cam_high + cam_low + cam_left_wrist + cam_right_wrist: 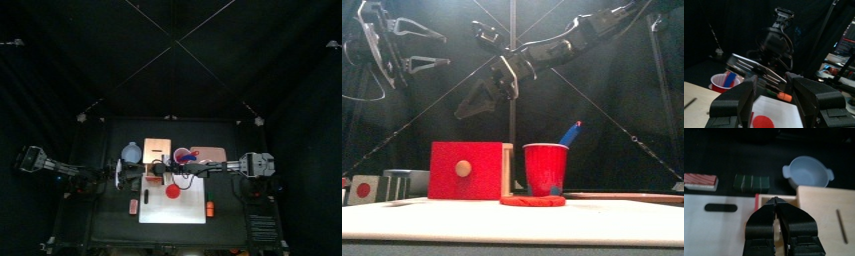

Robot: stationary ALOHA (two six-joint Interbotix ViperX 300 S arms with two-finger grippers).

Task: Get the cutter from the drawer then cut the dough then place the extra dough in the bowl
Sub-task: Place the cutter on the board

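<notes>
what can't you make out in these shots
Round metal cutter: in no view; the pale wooden box with a red drawer front looks shut, hiding its inside.
Flat red dough disc: left wrist view, cut off by the bottom edge.
Small red toy: top view, too small to identify.

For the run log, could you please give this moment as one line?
right gripper: shut, above wooden box | left gripper: open, raised | drawer: shut | dough: on white board
</notes>
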